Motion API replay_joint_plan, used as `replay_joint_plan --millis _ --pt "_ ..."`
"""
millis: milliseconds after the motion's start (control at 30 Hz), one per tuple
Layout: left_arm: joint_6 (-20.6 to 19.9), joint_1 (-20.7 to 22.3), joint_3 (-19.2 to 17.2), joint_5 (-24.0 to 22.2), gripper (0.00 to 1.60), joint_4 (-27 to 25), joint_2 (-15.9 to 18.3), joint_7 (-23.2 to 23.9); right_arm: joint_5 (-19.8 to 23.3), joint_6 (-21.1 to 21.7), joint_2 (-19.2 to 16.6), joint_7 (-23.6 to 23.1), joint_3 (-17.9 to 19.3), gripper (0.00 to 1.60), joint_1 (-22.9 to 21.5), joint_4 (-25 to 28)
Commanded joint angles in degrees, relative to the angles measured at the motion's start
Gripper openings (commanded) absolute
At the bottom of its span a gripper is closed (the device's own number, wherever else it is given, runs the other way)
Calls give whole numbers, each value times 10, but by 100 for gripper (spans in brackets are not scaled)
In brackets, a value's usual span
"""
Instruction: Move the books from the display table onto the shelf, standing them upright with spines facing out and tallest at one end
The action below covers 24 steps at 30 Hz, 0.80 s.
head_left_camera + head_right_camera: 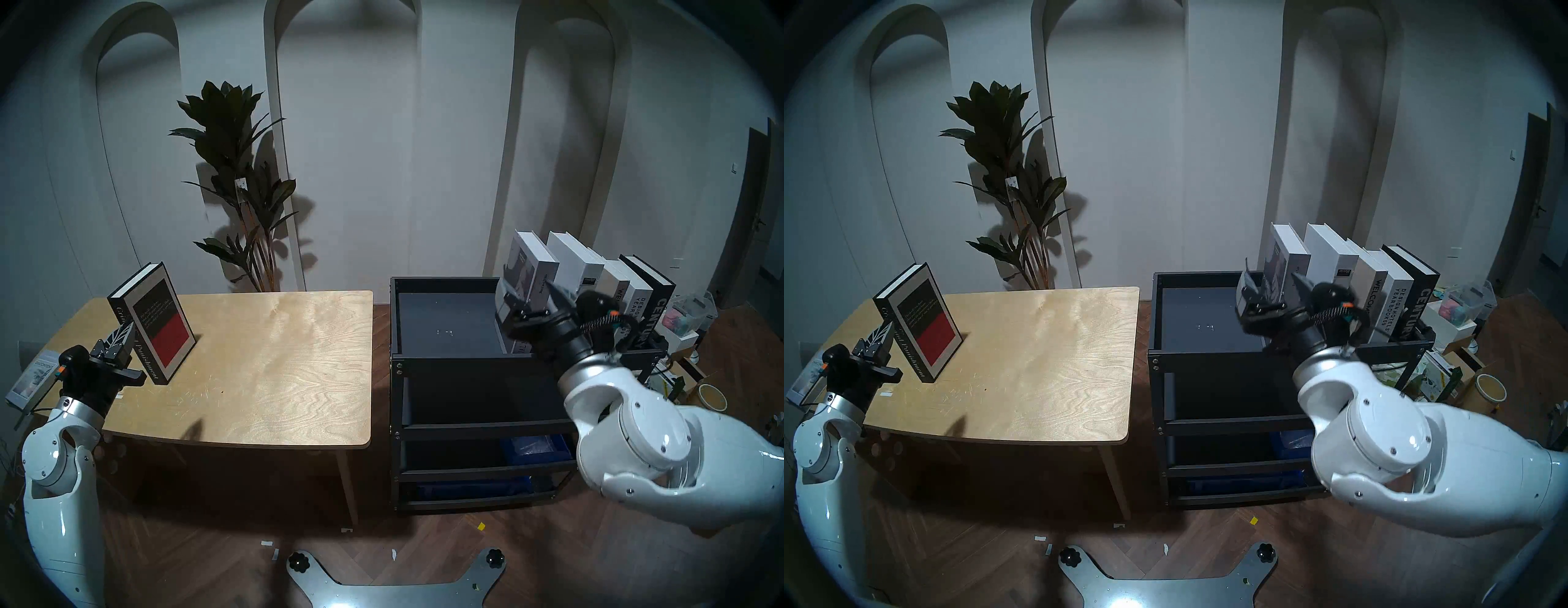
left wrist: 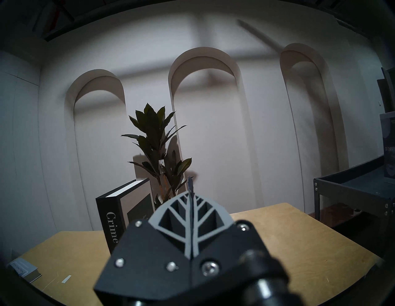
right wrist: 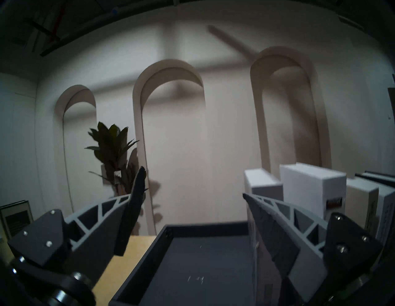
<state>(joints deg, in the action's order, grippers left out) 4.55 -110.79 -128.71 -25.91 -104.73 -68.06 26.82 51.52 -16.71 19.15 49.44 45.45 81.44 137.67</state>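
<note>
One book (image 1: 157,322) stands at nine o'clock on the table (image 1: 275,361), another lies flat at the left edge; five fill the shelf (image 1: 445,327) at three o'clock. Left gripper (image 1: 121,339) clenched, empty; right gripper (image 1: 530,297) released. Best grasp: spread wide, straddle the spine, keep it upright.

plywood display table (image 1: 263,361), matt black shelf (image 1: 445,327)

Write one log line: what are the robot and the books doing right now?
rack: five books upright | table: one book flat, Crime and Punishment standing | left gripper: shut, empty, beside it | right gripper: open, empty, by the row
</note>
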Motion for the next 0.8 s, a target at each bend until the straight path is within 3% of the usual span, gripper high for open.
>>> replay_joint_plan --millis 0,200,367,567,767 --pt "14 26 -7 1 0 13 28 8 -44 -33 -35 13 -81 160 68 23" --pt "38 30 4 6 0 27 33 25 -121 -79 -25 24 -105 160 98 -12" --pt "58 34 18 11 0 40 28 35 -190 -119 27 33 -116 160 82 -86" --pt "74 33 27 20 0 43 25 42 -211 -142 71 11 -122 160 39 -158" --pt "87 35 23 24 0 45 24 43 -218 -150 104 -8 -145 160 11 -196"
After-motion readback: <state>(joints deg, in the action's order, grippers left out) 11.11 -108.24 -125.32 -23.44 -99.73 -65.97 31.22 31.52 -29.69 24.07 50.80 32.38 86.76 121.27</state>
